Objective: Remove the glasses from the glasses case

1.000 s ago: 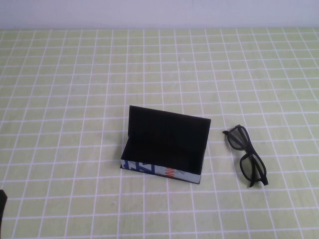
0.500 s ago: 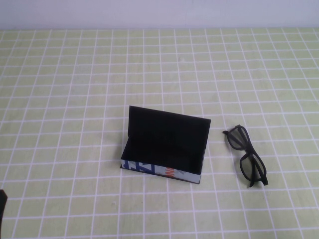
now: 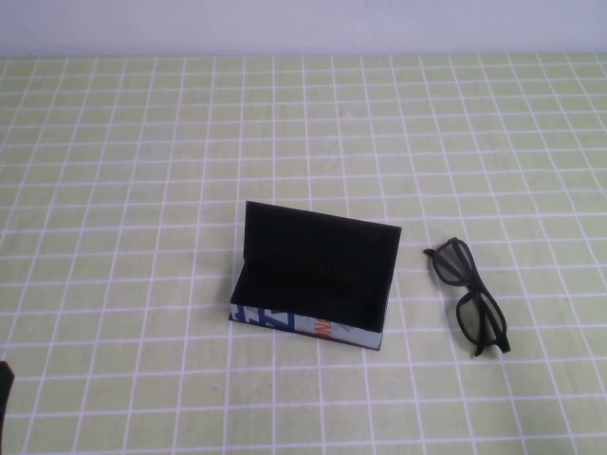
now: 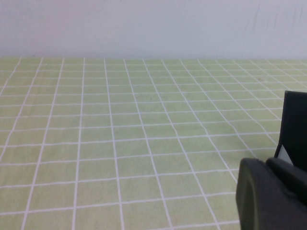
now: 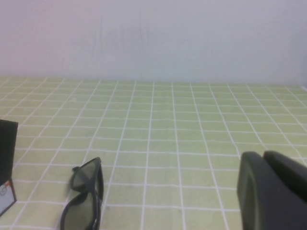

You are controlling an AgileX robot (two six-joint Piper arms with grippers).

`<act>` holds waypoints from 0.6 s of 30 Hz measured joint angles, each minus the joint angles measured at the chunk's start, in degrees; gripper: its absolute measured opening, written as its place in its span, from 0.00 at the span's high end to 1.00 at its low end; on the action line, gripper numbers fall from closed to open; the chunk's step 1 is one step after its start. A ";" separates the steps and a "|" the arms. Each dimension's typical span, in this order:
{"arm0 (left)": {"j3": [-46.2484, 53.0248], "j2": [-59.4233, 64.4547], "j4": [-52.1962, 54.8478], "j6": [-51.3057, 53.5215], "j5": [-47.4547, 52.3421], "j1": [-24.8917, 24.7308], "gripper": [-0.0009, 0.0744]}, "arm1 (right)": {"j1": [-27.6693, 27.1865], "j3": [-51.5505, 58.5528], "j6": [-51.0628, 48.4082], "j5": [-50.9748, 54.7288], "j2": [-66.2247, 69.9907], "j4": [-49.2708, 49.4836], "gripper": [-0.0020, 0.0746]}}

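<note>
The glasses case (image 3: 313, 284) stands open in the middle of the table, lid upright, its black inside showing no contents; its printed front faces me. Its edge also shows in the left wrist view (image 4: 295, 124) and the right wrist view (image 5: 5, 143). The black glasses (image 3: 471, 297) lie on the table just right of the case, apart from it, arms folded; they also show in the right wrist view (image 5: 84, 201). My left gripper (image 4: 266, 162) is shut and empty, low at the near left, with a dark part at the high view's edge (image 3: 4, 398). My right gripper (image 5: 263, 154) is shut and empty, near and right of the glasses.
The table carries a green cloth with a white grid (image 3: 142, 190). A pale wall (image 3: 303, 24) runs along the far edge.
</note>
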 joint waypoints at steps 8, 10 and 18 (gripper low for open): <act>0.00 0.00 0.00 0.00 0.00 0.00 0.99 | 0.00 0.00 4.25 3.29 0.00 -2.96 1.00; 0.00 0.00 0.00 0.00 0.00 0.00 0.99 | 0.00 0.00 10.13 5.43 0.00 -8.21 1.00; 0.00 0.00 0.00 0.00 0.00 0.00 0.99 | 0.00 0.00 17.68 12.04 0.00 -14.86 1.00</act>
